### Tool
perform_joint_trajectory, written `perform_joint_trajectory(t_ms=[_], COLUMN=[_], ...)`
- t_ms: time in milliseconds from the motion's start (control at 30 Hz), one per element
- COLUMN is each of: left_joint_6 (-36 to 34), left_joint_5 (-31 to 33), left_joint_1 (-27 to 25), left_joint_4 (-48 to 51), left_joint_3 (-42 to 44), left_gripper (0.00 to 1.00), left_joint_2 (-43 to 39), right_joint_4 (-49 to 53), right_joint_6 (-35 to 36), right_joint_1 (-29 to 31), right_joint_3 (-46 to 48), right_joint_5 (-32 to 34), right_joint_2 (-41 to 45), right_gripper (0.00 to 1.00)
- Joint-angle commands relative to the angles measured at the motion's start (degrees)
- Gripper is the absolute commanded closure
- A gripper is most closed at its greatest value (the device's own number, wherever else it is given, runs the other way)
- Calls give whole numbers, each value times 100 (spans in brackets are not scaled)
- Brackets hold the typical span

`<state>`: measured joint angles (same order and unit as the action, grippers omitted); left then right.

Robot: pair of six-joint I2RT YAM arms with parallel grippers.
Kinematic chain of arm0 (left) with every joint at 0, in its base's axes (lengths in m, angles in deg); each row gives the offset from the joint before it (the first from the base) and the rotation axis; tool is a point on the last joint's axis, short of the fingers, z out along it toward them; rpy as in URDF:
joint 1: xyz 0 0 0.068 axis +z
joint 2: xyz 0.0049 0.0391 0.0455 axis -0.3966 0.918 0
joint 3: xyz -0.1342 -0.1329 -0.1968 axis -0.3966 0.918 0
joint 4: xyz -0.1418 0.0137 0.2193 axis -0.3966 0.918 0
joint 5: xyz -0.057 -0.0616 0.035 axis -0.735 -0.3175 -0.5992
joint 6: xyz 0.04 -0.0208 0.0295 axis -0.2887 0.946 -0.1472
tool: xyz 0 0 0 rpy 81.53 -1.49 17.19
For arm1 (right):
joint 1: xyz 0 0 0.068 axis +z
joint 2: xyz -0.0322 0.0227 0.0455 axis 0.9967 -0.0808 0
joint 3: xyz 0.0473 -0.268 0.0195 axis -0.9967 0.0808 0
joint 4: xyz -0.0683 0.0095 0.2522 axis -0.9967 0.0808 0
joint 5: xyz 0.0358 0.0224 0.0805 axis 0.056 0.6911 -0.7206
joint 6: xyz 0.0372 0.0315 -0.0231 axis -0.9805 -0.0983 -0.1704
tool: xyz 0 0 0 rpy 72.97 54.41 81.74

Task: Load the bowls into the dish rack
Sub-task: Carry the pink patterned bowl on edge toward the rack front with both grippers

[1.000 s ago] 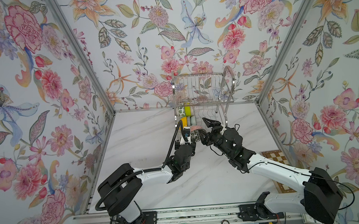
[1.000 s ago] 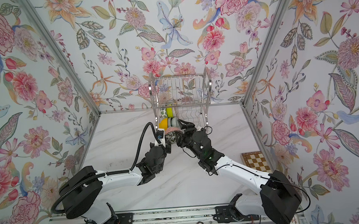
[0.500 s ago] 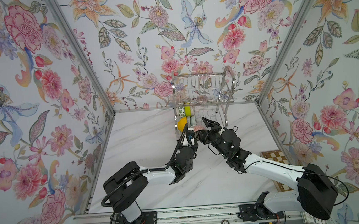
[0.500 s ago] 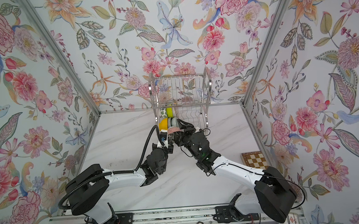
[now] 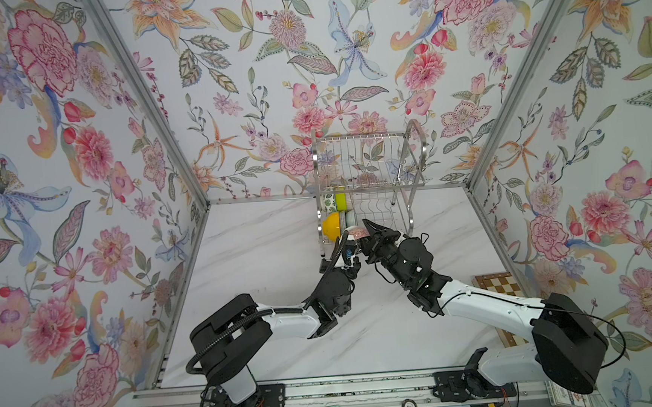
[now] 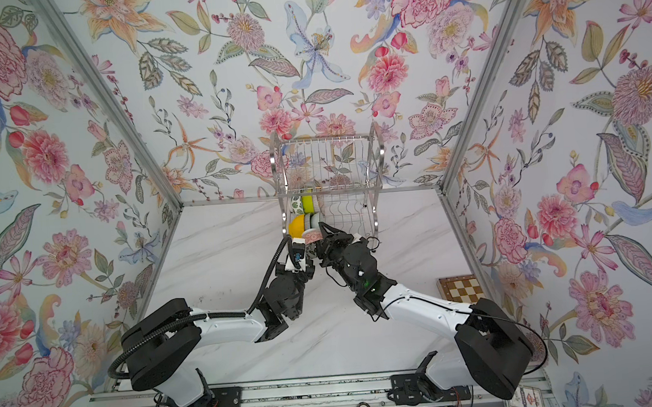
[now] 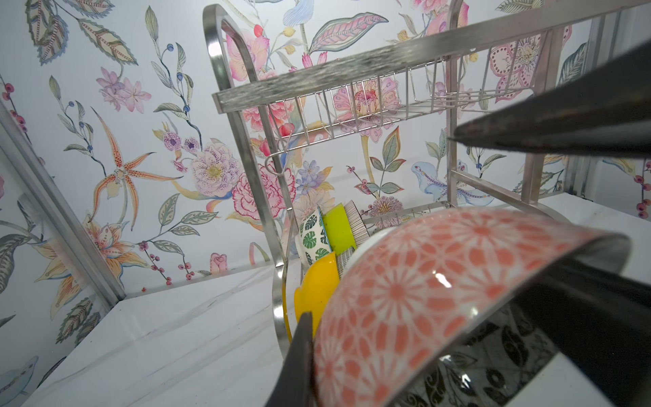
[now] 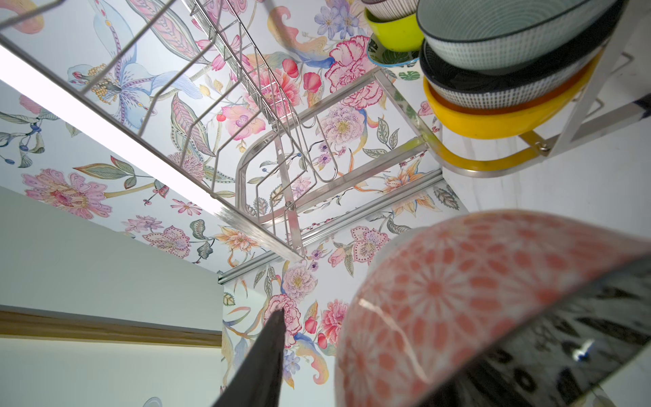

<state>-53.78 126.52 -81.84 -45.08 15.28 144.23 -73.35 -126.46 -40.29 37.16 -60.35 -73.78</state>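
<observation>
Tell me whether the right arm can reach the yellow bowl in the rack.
Probably not: the right gripper has the pink patterned bowl between its jaws, leaving no room for the yellow bowl.

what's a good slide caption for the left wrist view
Left tool grips the pink bowl before the rack, a yellow bowl and a lime bowl already in its lower tier.

I am reaching my left arm (image 5: 285, 321) and right arm (image 5: 481, 305) forward and inward over the worktop (image 5: 258, 264), the wrists nearly meeting in the middle. My left tool (image 5: 352, 240) is pinching the rim of the pink bowl (image 7: 422, 299). My right tool (image 5: 366, 231) is closing its jaws, one finger (image 8: 260, 359) clear of that bowl.
</observation>
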Motion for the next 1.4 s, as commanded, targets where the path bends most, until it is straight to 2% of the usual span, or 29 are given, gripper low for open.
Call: perform_joint_trajectory(t_ms=[0, 67, 200, 300, 533, 700, 933, 1033, 1200, 1267, 1367], left_joint_6=[-182, -228, -466, -479, -217, 219, 671, 754, 1205, 1408, 1713], left_joint_5=[208, 246, 332, 362, 257, 30, -110, -184, -434, -610, -837], left_joint_1=[-88, -102, -138, -146, -144, -133, -61, -15, 87, 143, 243], left_joint_4=[-593, -640, -747, -785, -521, 88, 436, 556, 853, 999, 1384], left_joint_3=[72, 85, 73, 92, 91, 13, 99, 157, 225, 273, 262], left_gripper=[100, 100, 100, 100, 100, 98, 86, 73, 61, 52, 47], left_joint_2=[30, 45, 74, 59, -9, -150, -318, -399, -554, -594, -773], right_joint_4=[-287, -318, -377, -479, -669, -652, -738, -746, -821, -841, -821], right_joint_6=[-27, -28, -31, -34, 14, 90, 147, 173, 226, 271, 405], right_joint_1=[34, 38, 42, 38, 44, 28, 25, 27, 25, 13, -16], right_joint_3=[49, 66, 102, 102, 102, 92, 93, 117, 129, 129, 153], right_joint_5=[32, 40, 68, 57, 54, 67, 93, 134, 137, 145, 157], right_joint_2=[-68, -82, -107, -167, -266, -269, -293, -284, -319, -319, -261], right_gripper=[72, 75, 91, 97, 100, 100, 100, 100, 100, 100, 100])
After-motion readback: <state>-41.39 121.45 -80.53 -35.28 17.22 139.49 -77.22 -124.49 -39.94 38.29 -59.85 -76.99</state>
